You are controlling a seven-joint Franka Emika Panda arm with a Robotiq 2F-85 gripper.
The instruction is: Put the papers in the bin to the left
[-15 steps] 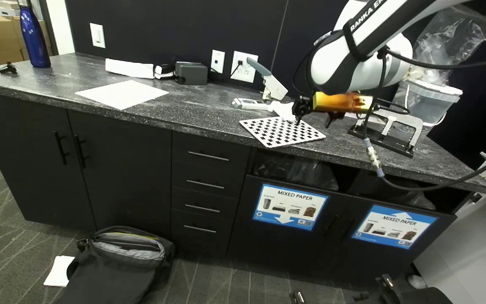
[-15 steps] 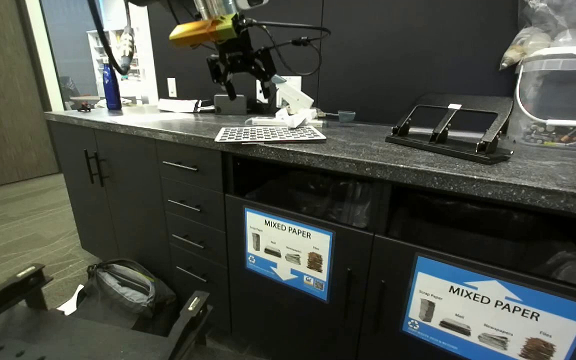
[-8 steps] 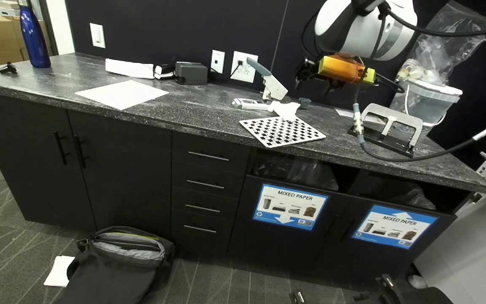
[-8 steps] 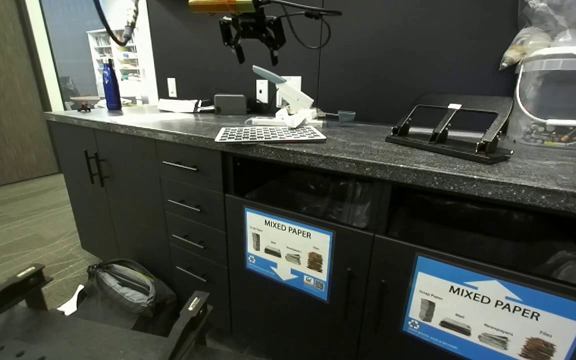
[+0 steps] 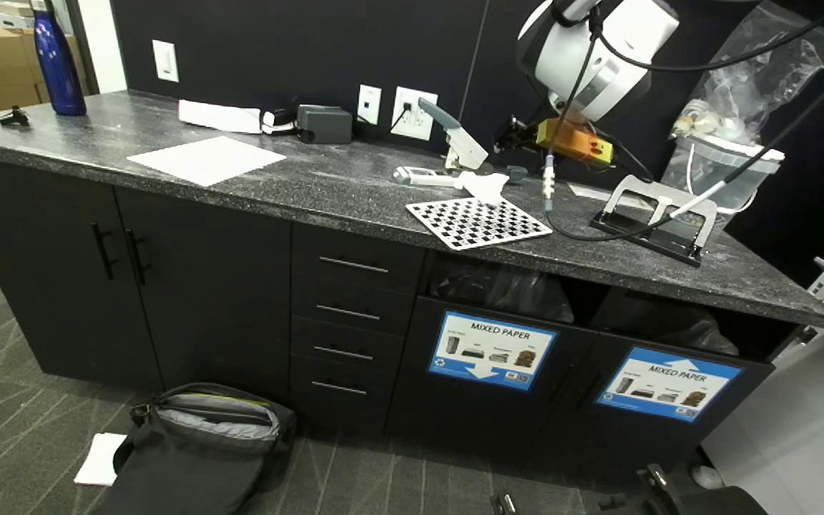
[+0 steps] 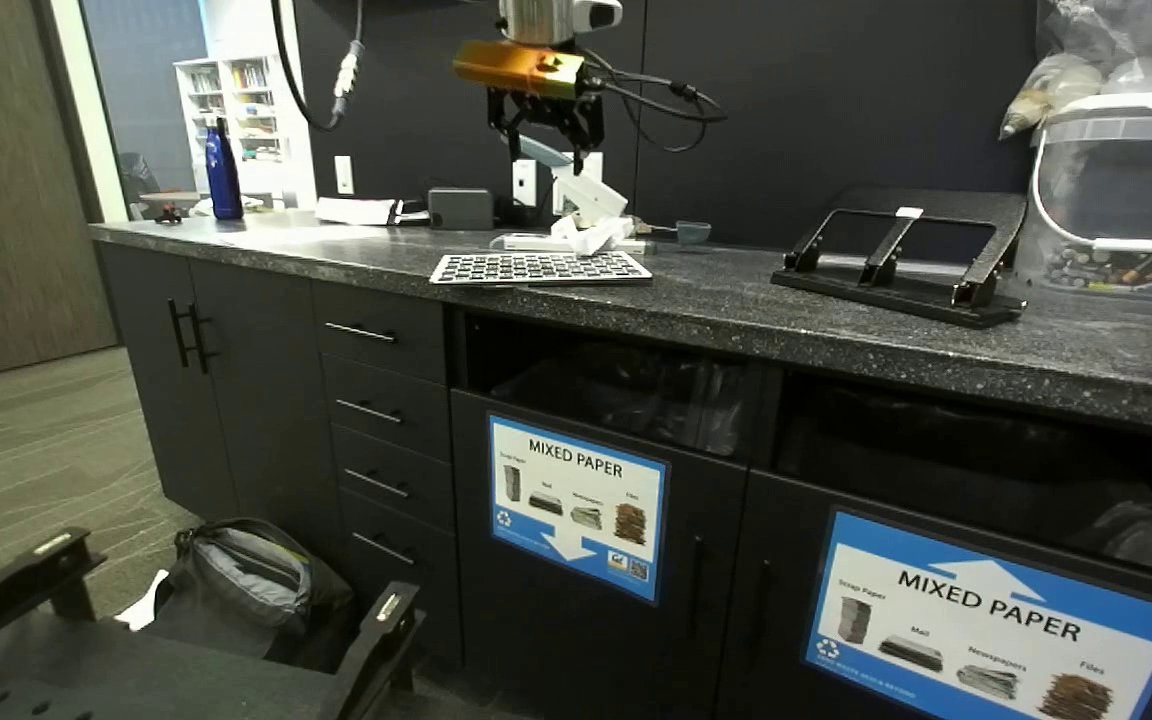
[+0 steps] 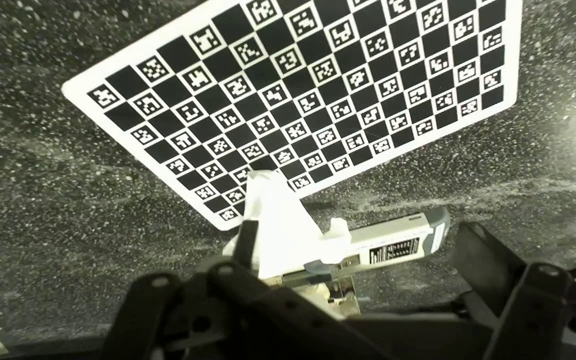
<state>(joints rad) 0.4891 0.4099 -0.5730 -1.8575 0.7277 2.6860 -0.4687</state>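
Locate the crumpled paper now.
In an exterior view, the crumpled paper is right of centre, overlapping the far edge of the checkered board. In the wrist view it is below centre, with the white-and-grey tool to its right.

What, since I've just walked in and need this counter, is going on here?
A Franka Panda robot arm is meant to clear paper into a bin, apparently the "MIXED PAPER" one on the left in both exterior views. At this moment its gripper hovers open above the counter, holding nothing. The crumpled white paper is not yet binned: it lies on the counter, one end over the edge of the checkered calibration board.
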